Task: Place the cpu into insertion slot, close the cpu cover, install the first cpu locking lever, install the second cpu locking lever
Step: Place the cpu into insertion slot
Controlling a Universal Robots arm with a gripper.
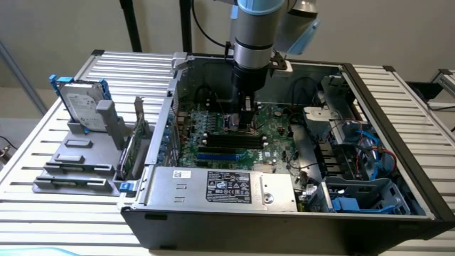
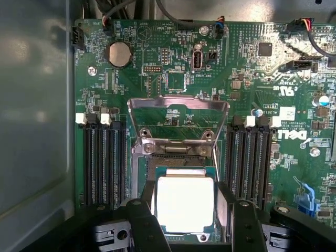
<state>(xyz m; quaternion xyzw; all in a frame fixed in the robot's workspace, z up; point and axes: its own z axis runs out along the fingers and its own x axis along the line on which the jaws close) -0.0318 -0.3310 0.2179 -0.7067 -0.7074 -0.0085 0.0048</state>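
**Cpu held over the insertion slot, cover up**

The cpu (image 2: 185, 205) is held level over the insertion slot (image 2: 176, 159) on the green board (image 2: 252, 79), its dull silver top catching the light. The gripper (image 2: 193, 226) holds it with its jaws spread wide, one black finger (image 2: 143, 223) against each side of the chip. The cpu cover (image 2: 178, 103) stands tipped up on its hinge just beyond the chip, not closed. Banks of long black memory slots (image 2: 102, 163) flank the insertion slot closely on both sides, so the fingers stand in a narrow lane. The arm (image 1: 252, 37) reaches straight down into the open computer case (image 1: 284, 234), past the power supply (image 1: 220, 186) at the near edge and blue cables (image 1: 370, 144) on the exterior view's right. A hard drive (image 1: 80, 101) stands on the slatted table (image 1: 35, 218) at the exterior view's left.
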